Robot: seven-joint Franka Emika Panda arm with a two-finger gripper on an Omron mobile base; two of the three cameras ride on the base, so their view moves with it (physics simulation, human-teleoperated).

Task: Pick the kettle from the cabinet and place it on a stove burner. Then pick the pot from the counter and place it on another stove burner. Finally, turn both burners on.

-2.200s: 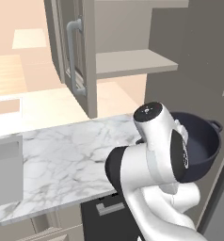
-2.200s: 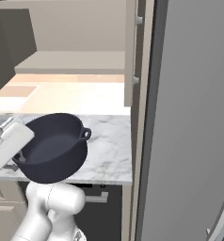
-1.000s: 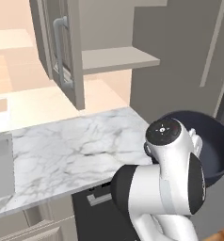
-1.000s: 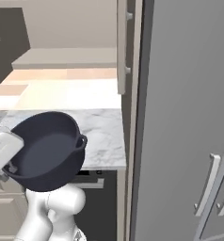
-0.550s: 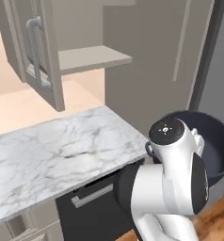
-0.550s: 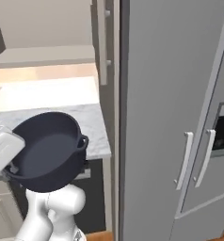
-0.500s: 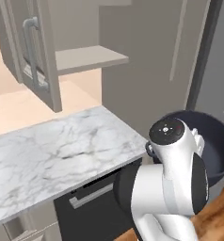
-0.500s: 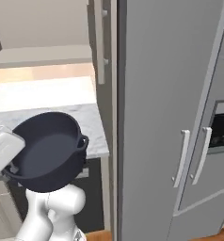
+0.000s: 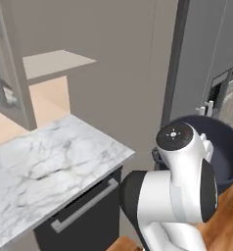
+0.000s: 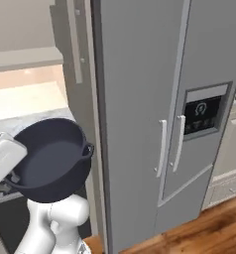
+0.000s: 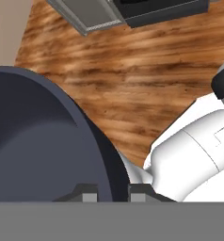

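the robot is carrying the pot (image 10: 48, 158) up in the air, away from the counter (image 9: 45, 166). in the right base view the pot is hanging to the left of the big grey fridge (image 10: 154, 99), with the robot's arm under it.

the gripper (image 11: 111, 190) is nearly shut, and it is pinching the rim of the pot. in the hand view one dark tip is sitting inside the wall and the other outside it.

the pot is being held by one edge only, so it is probably trying to tip. the good way to do this step is to go slow and keep the pot level, with no quick swings. the fridge is very near, so the pot's loop handle (image 10: 88, 149) needs room to pass it.

the stove is not in sight here, so the robot probably has a way to go before it can set the pot down on a free burner.
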